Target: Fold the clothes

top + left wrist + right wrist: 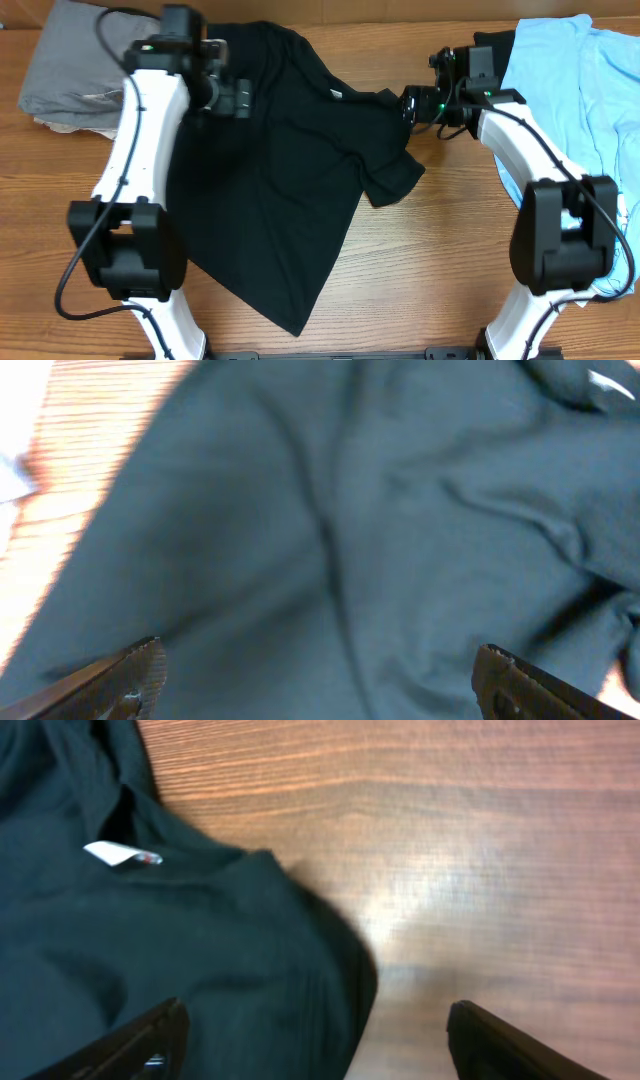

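Two tees: 1 black tee [290, 170], 1 lt-blue tee [570, 90]; L jaws, R jaws both apart.

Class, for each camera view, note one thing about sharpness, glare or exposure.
Overhead: sharp and evenly lit, though the plain black T-shirt shows little fold detail. Left wrist: blurred, the shirt washed out to grey-teal, the brown wooden table at left overexposed. Right wrist: a glare patch on the table; the small white neck label is blurred.
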Controlling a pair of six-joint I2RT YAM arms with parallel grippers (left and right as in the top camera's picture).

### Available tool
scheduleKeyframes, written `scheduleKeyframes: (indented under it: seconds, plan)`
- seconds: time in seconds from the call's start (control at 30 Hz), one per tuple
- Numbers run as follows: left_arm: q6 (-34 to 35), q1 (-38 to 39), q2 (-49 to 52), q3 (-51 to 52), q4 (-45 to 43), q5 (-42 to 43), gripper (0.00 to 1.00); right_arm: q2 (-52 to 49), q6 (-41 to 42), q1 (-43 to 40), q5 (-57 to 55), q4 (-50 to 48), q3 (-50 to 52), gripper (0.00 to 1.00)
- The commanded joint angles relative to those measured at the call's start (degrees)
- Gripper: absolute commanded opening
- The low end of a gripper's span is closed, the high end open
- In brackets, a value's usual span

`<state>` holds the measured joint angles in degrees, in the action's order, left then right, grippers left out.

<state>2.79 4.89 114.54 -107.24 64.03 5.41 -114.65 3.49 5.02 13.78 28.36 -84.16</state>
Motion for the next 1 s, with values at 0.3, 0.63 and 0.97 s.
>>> scheduleKeyframes:
  seconds: [0.3,0.63,0.97]
  plan:
    - [-1.51,4.24,-0.59,-1.14,-0.44,0.00,1.00,-10.01,-8.09,2.80,-0.63,-4.83,-5.60,0.73]
    - [-1.51,4.26,-0.55,-1.14,-0.44,0.00,1.00,-14.16,-5.51,6.97,-5.14,-9.75,-5.60,0.58]
    - [-1.51,4.26,-0.35,-0.81,-1.49,0.07,1.00,-13.07,1.53,1.77,-11.82,-6.32,-9.86,0.12]
